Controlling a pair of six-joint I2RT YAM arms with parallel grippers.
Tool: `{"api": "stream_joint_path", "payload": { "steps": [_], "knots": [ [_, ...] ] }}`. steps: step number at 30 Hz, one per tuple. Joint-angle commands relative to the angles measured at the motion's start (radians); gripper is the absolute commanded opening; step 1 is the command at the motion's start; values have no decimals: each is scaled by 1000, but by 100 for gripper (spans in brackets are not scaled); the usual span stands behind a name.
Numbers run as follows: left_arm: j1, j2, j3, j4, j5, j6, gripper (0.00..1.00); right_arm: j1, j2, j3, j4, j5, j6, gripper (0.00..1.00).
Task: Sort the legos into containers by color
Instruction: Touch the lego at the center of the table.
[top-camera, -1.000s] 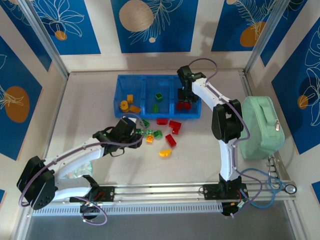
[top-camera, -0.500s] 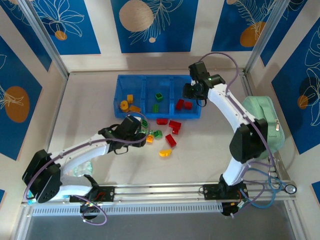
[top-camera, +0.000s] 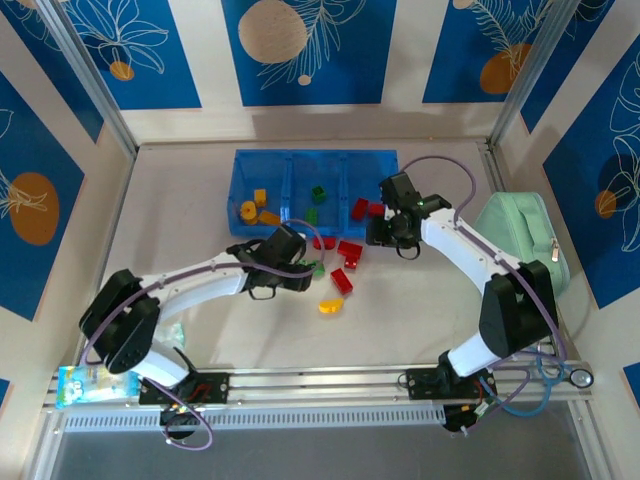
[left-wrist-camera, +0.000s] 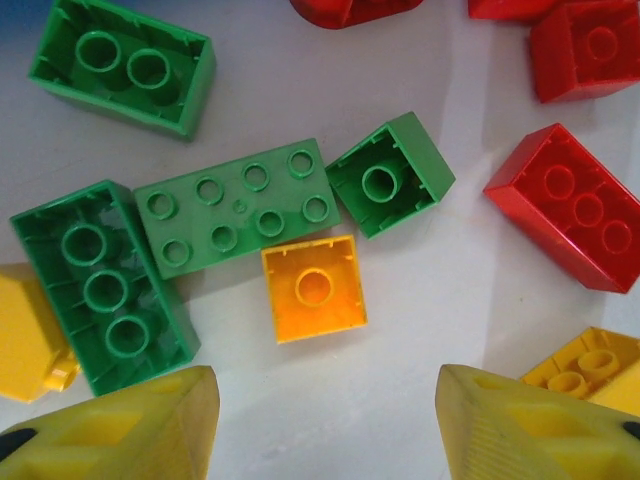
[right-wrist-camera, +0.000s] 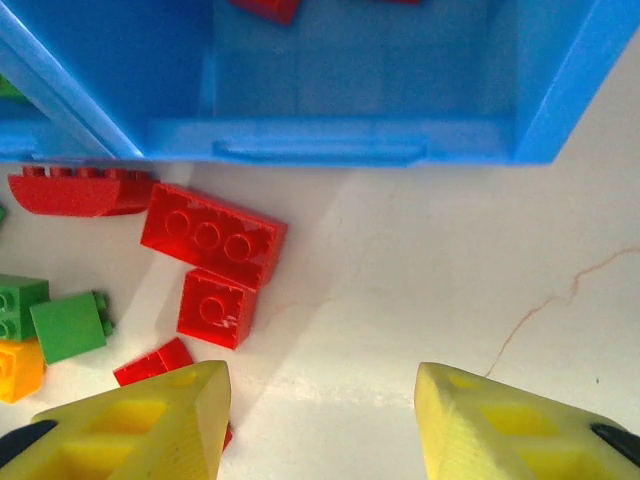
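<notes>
The blue tray (top-camera: 238, 178) has three containers: yellow-orange legos (top-camera: 258, 208) on the left, green (top-camera: 316, 195) in the middle, red (top-camera: 362, 208) on the right. Loose legos lie in front of it. My left gripper (top-camera: 303, 265) hovers open over them. An orange brick (left-wrist-camera: 313, 288) lies just ahead of its empty gap (left-wrist-camera: 325, 420), among green bricks (left-wrist-camera: 235, 207) and a red one (left-wrist-camera: 580, 205). My right gripper (top-camera: 372, 235) stands open and empty (right-wrist-camera: 320, 420) over bare table before the tray's right compartment (right-wrist-camera: 320, 140). Red bricks (right-wrist-camera: 212, 234) lie to its left.
A mint-green zippered case (top-camera: 520, 250) lies at the right edge of the table, close to the right arm. A yellow curved brick (top-camera: 330, 305) and a red brick (top-camera: 341, 281) sit nearest the arms. Metal frame posts stand at the back corners.
My right gripper has come back from above the tray's red compartment to the table in front of it. My left gripper has slid right over the loose bricks.
</notes>
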Motion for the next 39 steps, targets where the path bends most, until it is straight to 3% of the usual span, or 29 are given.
{"api": "stream_joint_path", "payload": {
  "steps": [1, 5, 23, 39],
  "knots": [
    [-10, 37, 52, -30, -24, 19, 60, 6, -56, -41, 32, -26, 31, 52],
    [5, 89, 114, -94, -97, 8, 64, 5, -75, -76, 37, -25, 40, 52],
    [85, 285, 251, -101, -78, 25, 65, 5, -105, -111, 43, -14, 48, 52],
    [43, 339, 296, -110, -32, 34, 63, 3, -84, -121, 67, -19, 62, 52]
  ]
}}
